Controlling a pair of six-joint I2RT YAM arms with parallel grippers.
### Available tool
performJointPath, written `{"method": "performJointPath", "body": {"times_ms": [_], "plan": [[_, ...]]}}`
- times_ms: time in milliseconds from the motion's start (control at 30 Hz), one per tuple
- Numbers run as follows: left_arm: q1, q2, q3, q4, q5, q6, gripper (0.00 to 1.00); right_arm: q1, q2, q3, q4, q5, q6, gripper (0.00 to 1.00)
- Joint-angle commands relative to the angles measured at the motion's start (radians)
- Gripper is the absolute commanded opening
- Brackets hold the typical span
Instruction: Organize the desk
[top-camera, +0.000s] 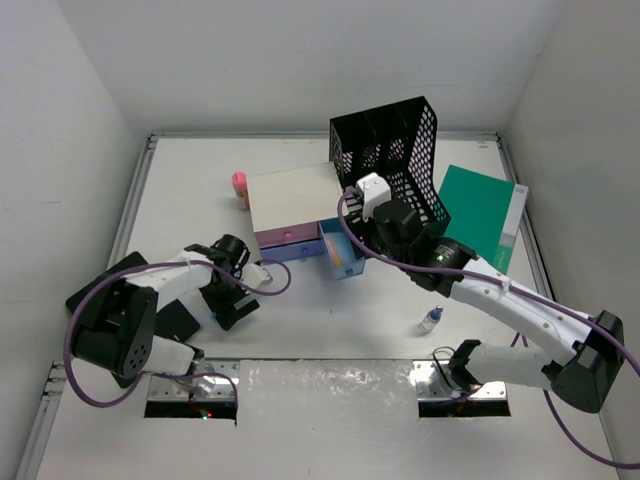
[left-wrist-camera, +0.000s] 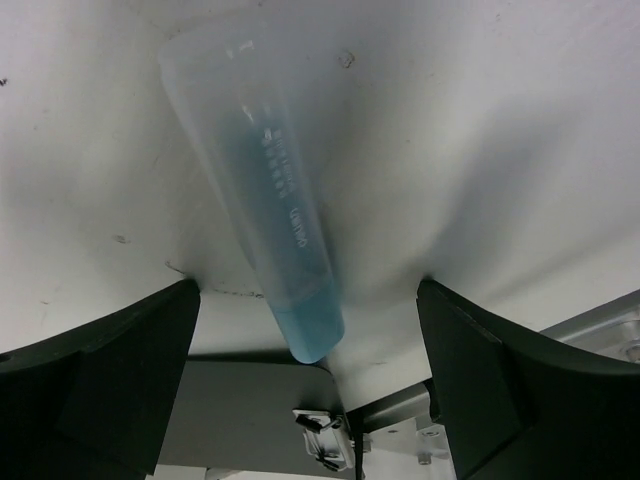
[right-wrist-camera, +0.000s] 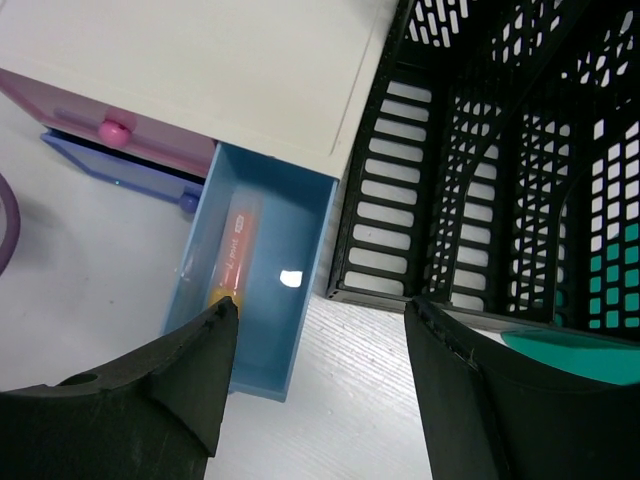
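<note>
The white desk (top-camera: 330, 335) carries everything. In the left wrist view a translucent tube with a blue cap (left-wrist-camera: 275, 190) lies flat on it, cap end between the fingertips of my left gripper (left-wrist-camera: 305, 290), which stands open and wide, touching nothing. My right gripper (right-wrist-camera: 320, 305) is open and empty, hovering over bare desk between a pulled-out light-blue drawer (right-wrist-camera: 290, 330) and the black mesh file rack (right-wrist-camera: 480, 160). An orange pen (right-wrist-camera: 232, 245) lies in that drawer. From above, the right wrist (top-camera: 372, 195) hides its fingers.
A cream-topped drawer box (top-camera: 290, 198) with a pink drawer (top-camera: 285, 237) stands mid-desk. A green folder (top-camera: 480, 208) lies at the right, a small bottle (top-camera: 431, 320) near the front, and a pink-capped item (top-camera: 240, 187) left of the box. Dark flat pieces (top-camera: 180, 320) lie under the left arm.
</note>
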Motion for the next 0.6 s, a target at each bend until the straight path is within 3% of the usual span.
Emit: {"method": "performJointPath", "body": {"times_ms": [0,100,167,200,233,333,400,567], "plan": [[-0.005,-0.002,0.01,0.073,0.063,0.036,0.89,0.005,-0.021,-0.008,0.015,0.046,-0.016,0.66],[-0.005,0.015,0.002,0.101,0.07,0.042,0.89,0.005,-0.015,-0.005,0.015,0.052,-0.019,0.66],[-0.005,0.04,-0.005,0.121,0.07,0.042,0.8,0.003,-0.008,-0.004,0.015,0.054,-0.021,0.66],[-0.005,0.067,-0.011,0.122,0.068,0.046,0.7,0.005,-0.007,-0.005,0.014,0.054,-0.023,0.65],[-0.005,0.076,-0.015,0.124,0.071,0.049,0.53,0.005,-0.007,-0.007,0.014,0.054,-0.023,0.65],[-0.005,0.066,-0.039,0.101,0.074,0.065,0.25,0.005,-0.014,-0.016,0.012,0.037,-0.023,0.64],[-0.002,0.002,-0.039,0.089,0.06,0.064,0.0,0.005,-0.02,-0.02,0.008,0.022,-0.023,0.64],[-0.002,-0.161,0.039,-0.041,0.105,0.075,0.0,0.005,-0.03,-0.024,0.02,-0.058,-0.018,0.64]]}}
